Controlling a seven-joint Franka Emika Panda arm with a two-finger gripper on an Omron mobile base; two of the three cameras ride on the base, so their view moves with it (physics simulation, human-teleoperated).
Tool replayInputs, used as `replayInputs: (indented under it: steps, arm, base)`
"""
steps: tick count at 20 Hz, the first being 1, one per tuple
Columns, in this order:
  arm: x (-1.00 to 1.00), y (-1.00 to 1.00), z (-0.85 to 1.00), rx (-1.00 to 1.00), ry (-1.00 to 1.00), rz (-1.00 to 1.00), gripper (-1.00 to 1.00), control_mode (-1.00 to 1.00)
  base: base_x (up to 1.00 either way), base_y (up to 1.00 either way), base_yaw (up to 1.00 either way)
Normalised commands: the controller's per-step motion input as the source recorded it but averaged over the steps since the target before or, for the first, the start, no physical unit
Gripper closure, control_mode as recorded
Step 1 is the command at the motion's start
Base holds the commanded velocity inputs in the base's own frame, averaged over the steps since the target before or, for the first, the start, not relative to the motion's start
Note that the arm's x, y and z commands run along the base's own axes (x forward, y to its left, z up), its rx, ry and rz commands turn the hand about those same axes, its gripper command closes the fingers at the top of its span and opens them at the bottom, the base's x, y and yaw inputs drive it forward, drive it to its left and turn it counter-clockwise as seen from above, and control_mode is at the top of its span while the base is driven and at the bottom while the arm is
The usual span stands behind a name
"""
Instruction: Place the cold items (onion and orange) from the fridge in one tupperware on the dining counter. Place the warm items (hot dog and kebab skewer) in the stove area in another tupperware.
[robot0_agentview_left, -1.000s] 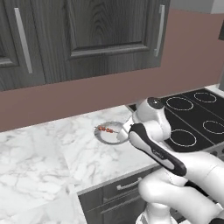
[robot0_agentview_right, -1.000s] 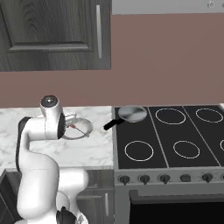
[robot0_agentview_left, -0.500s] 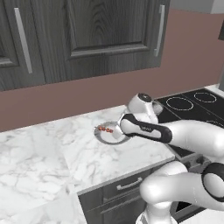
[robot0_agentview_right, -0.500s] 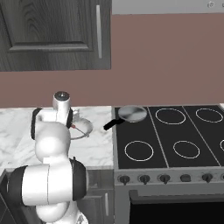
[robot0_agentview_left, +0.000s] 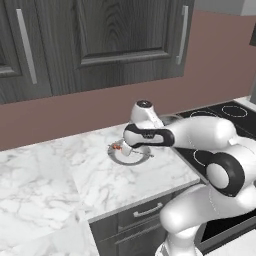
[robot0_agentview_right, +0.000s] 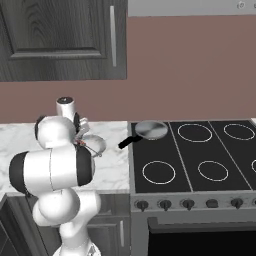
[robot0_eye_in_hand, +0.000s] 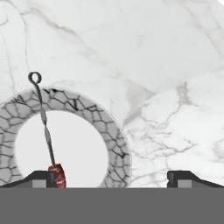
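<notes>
In the hand view one kebab skewer (robot0_eye_in_hand: 46, 135) lies on one crackle-rimmed plate (robot0_eye_in_hand: 114, 144) on the marble counter (robot0_eye_in_hand: 175, 87), its meat end cut off at the bottom edge beside the left fingertip (robot0_eye_in_hand: 41, 178). The gripper (robot0_eye_in_hand: 114, 178) hovers low over the plate with its jaws spread wide, grasping nothing. From the left base view the arm hides part of the plate (robot0_agentview_left: 116, 155); on the right, one pan (robot0_agentview_right: 151, 130) sits on the stove (robot0_agentview_right: 200, 160), four burner rings visible

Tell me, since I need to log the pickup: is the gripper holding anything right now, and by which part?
Nothing is held. The gripper is open above the plate, with the kebab skewer lying on the plate between the fingertips, close to one of them but not gripped.
</notes>
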Motion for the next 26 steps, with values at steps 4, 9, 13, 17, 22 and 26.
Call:
replayInputs:
  steps: [4, 9, 13, 17, 22, 26]
  arm:
    - [0.01, -0.16, -0.43, -0.02, -0.15, 0.13, -1.00, -1.00]
    - [0.31, -0.28, -0.09, 0.00, -0.03, 0.19, -1.00, -1.00]
    - [0.59, -0.16, -0.14, 0.00, 0.00, 0.21, -1.00, -1.00]
    - [0.64, 0.00, -0.24, 0.00, 0.00, 0.20, -1.00, -1.00]
    - [0.61, -0.24, -0.32, 0.00, 0.01, 0.22, -1.00, -1.00]
    - [0.49, -0.62, -0.23, 0.00, 0.00, 0.24, -1.00, -1.00]
  base:
    - [0.00, 0.00, 0.00]
    - [0.00, 0.00, 0.00]
    - [0.00, 0.00, 0.00]
    - [0.00, 0.00, 0.00]
    - [0.00, 0.00, 0.00]
    - [0.00, 0.00, 0.00]
